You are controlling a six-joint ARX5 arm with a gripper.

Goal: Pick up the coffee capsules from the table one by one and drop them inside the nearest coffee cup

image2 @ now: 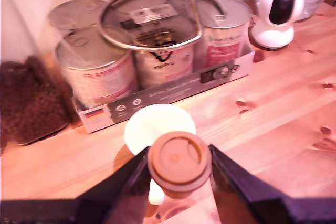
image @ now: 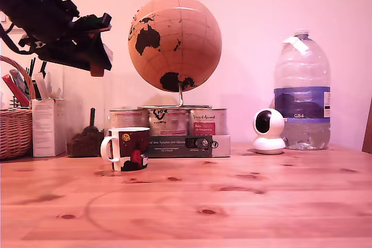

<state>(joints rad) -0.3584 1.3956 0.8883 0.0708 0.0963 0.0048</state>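
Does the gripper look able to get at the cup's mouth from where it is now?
Probably yes. The gripper, shut on a capsule, hangs high over the cup, whose mouth shows open with nothing between; the tins and globe stand behind it.

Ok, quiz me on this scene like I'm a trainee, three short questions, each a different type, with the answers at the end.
1. True or false: the hand is shut on a brown coffee capsule.
2. Multiple choice: in the exterior view, the handle of the coffee cup points toward A) the view's left, B) the view's right, C) the back, hidden from the camera.
3. Fill in the blank: the wire base of the globe rests on top of the round metal ____.

Key: 1 true; 2 A; 3 tins.
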